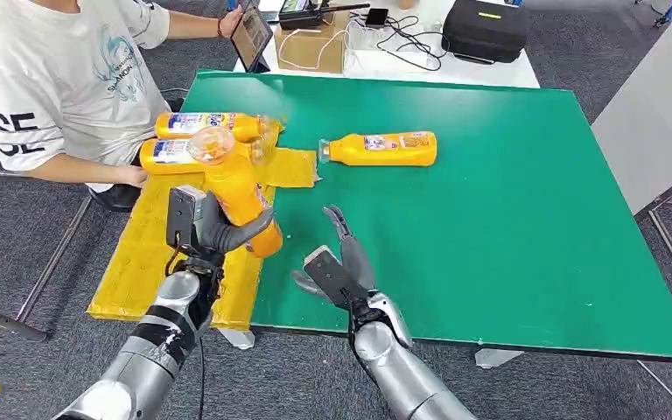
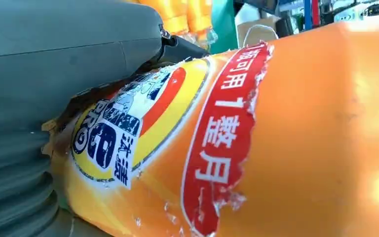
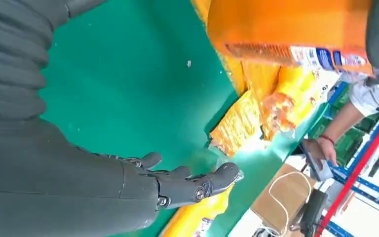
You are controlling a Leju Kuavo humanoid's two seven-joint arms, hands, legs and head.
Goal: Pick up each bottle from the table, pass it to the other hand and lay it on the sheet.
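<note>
My left hand [image 1: 214, 232] grips an orange bottle [image 1: 232, 188], held tilted above the yellow sheet [image 1: 144, 254] at the table's left side. Up close, the left wrist view shows that bottle's torn label [image 2: 143, 123] against my thumb [image 2: 69, 54]. Two more orange bottles [image 1: 201, 125] [image 1: 175, 155] lie on the sheet's far end. Another orange bottle [image 1: 385, 148] lies on its side on the green table [image 1: 507, 219]. To the right of the held bottle, my right hand [image 1: 337, 267] hovers open above the green surface, fingers [image 3: 197, 180] spread and holding nothing.
A person in a white T-shirt [image 1: 52, 79] sits at the table's left, one hand [image 1: 127, 175] near the sheet, holding a tablet [image 1: 251, 37]. A cardboard box [image 1: 313, 44], cables and a black case [image 1: 486, 28] sit on a white table behind.
</note>
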